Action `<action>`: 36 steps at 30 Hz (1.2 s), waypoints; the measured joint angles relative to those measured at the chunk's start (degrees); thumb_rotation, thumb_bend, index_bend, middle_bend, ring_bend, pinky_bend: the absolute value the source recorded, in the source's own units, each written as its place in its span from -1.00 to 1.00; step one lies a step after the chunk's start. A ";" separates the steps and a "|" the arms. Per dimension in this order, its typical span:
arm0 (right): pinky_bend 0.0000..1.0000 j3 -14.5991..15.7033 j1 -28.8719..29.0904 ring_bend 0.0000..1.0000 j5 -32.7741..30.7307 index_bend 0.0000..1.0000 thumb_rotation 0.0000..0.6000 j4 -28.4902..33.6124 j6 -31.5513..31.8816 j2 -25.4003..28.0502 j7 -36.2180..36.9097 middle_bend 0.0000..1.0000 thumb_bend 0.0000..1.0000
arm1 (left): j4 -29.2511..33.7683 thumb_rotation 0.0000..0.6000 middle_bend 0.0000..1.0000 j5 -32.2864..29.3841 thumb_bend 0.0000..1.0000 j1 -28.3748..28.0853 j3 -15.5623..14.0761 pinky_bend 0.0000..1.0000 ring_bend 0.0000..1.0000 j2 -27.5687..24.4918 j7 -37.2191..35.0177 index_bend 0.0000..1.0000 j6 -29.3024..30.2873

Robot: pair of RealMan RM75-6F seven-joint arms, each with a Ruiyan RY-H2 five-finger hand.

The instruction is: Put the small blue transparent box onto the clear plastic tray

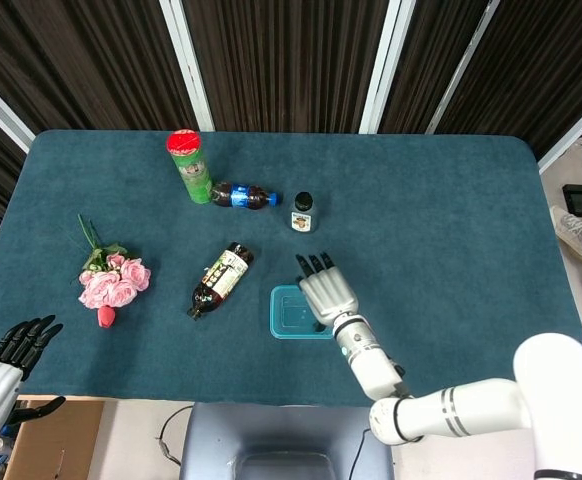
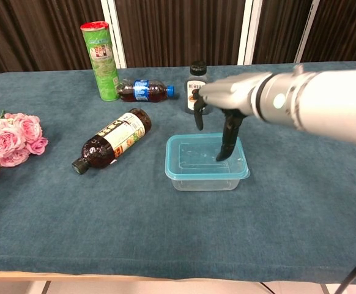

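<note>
We see the box [image 2: 207, 163] sitting closed on the blue surface [image 2: 300, 208], near the front edge and about the middle; from the head view it [image 1: 293, 312] shows as a small teal rectangle. No tray shows in either view.

Our right robot hand [image 2: 227, 107] hangs over the box's right half, palm down, holding nothing. Its dark fingers [image 2: 228, 138] point down with gaps between them, and the longest tip reaches over the box's lid near the right side; we cannot tell whether it touches the plastic. In the head view the same robot hand [image 1: 328, 292] overlaps the box's upper right corner.

Our left robot hand [image 1: 6, 362] lies off the surface at the lower left corner of the head view, fingers spread and holding nothing.

Just behind the right robot hand stands a small dark bottle [image 2: 196, 86] with a black cap. To its left a cola bottle [image 2: 144, 90] lies on its side, and beside that a green can [image 2: 101, 60] with a red lid stands upright. A larger dark bottle [image 2: 112, 140] lies tilted to the left of the box, apart from it. Pink roses [image 2: 8, 139] lie at the far left.
</note>
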State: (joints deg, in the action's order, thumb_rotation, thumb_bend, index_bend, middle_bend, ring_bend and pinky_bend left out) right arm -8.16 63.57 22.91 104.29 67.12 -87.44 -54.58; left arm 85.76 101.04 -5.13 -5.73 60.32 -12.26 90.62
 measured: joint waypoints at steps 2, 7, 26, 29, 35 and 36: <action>-0.83 -0.07 -0.33 -1.00 0.11 -0.06 1.00 1.26 0.35 1.60 0.12 -0.78 -0.95 | 0.07 1.00 -0.97 -0.03 -0.11 -0.06 0.01 -0.80 -0.97 0.06 0.19 -1.00 -0.18; -0.83 0.72 -1.05 -1.00 -0.27 -0.06 1.00 2.06 -0.32 3.83 0.31 -0.79 -0.94 | 0.21 1.00 -0.97 0.05 -0.11 -0.25 -0.04 -0.80 -0.97 0.24 0.80 -1.00 -0.62; -0.83 2.72 -1.17 -1.00 -0.35 0.00 1.00 -3.27 -3.21 0.45 1.19 -0.79 -0.73 | -0.04 1.00 -0.97 -0.01 -0.11 -0.20 -0.11 -0.80 -0.97 0.09 0.13 -1.00 -0.42; -0.83 2.97 -1.26 -1.00 -0.54 0.00 1.00 -3.78 -3.35 0.14 1.16 -0.79 -0.73 | -0.03 1.00 -0.97 0.02 -0.11 -0.24 -0.15 -0.80 -0.97 0.08 0.11 -1.00 -0.50; -0.83 3.23 -1.40 -1.00 -0.72 -0.01 1.00 -5.09 -4.12 -0.53 1.38 -0.79 -0.65 | -0.10 1.00 -0.97 -0.11 -0.11 -0.24 -0.07 -0.80 -0.97 0.04 -0.10 -1.00 -0.41; -0.83 3.21 -1.41 -1.00 -0.71 -0.01 1.00 -5.13 -4.25 -0.55 1.45 -0.79 -0.63 | -0.12 1.00 -0.97 -0.14 -0.11 -0.25 -0.05 -0.80 -0.97 0.05 -0.13 -1.00 -0.44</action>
State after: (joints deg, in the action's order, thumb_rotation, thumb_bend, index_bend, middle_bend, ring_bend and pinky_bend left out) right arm -4.95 62.17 22.20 99.17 62.87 -87.99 -53.13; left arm 85.64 100.90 -5.38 -5.78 60.37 -12.39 90.18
